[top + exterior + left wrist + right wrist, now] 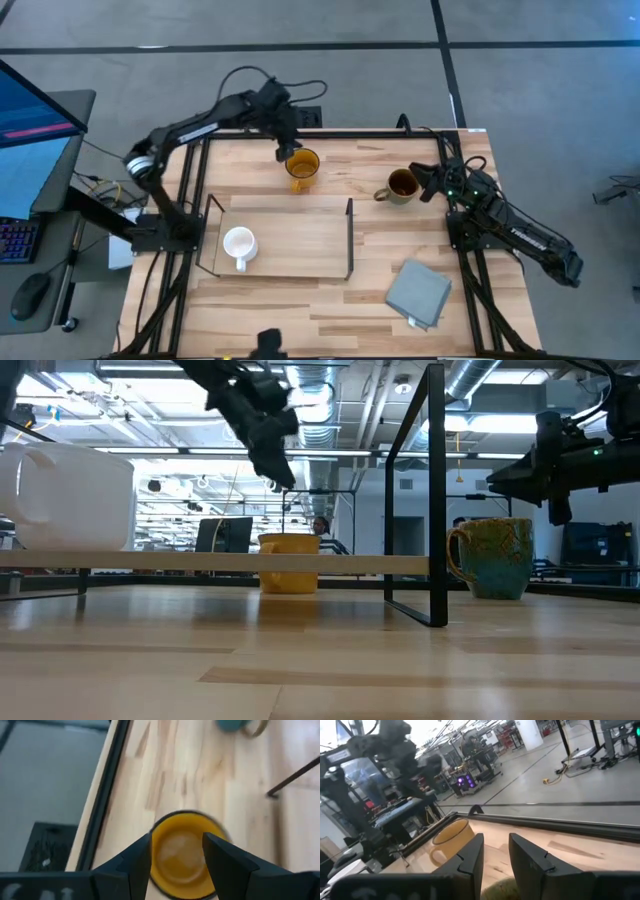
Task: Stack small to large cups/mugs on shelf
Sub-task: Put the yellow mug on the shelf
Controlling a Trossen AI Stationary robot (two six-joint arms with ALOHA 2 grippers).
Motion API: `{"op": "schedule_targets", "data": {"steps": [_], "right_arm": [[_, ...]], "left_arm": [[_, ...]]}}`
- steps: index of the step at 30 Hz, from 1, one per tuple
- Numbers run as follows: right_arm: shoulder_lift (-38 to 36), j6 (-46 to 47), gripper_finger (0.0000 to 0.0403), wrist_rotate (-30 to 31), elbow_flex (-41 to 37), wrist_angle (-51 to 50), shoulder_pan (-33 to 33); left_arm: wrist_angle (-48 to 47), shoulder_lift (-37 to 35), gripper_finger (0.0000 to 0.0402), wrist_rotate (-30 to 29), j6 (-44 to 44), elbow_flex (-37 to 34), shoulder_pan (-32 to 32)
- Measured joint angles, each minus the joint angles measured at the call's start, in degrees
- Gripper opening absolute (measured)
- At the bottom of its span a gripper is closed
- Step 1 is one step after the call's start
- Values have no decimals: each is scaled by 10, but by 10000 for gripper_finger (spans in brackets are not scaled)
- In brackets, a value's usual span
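The amber-yellow mug (302, 164) stands on the table behind the shelf (300, 235). My left gripper (284, 148) hangs open just above the mug's far rim; in the left wrist view the mug (181, 855) shows between the two fingers, and in the low view the gripper (283, 482) is clear of the mug (289, 563). The olive-brown mug (402, 185) stands to the right of the shelf. My right gripper (430, 181) is open, above and just right of it (495, 557). The small white mug (239, 245) stands on the shelf's left part.
A grey folded cloth (418, 292) lies near the table's front right. The shelf's black wire ends (349, 238) stand upright at its left and right. The middle and right of the shelf board (200, 563) hold nothing.
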Motion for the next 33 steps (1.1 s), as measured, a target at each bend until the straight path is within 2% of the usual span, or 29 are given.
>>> {"op": "schedule_targets", "data": {"steps": [6, 14, 26, 33], "right_arm": [[0, 0, 113, 0, 0, 0, 13], [0, -1, 113, 0, 0, 0, 19], [0, -1, 113, 0, 0, 0, 19], [0, -1, 113, 1, 0, 0, 18]], "left_arm": [[-71, 72, 167, -28, 57, 67, -1], [-73, 110, 167, -78, 85, 70, -4], [-69, 123, 167, -88, 116, 66, -20], [-71, 154, 167, -119, 131, 66, -30]]}}
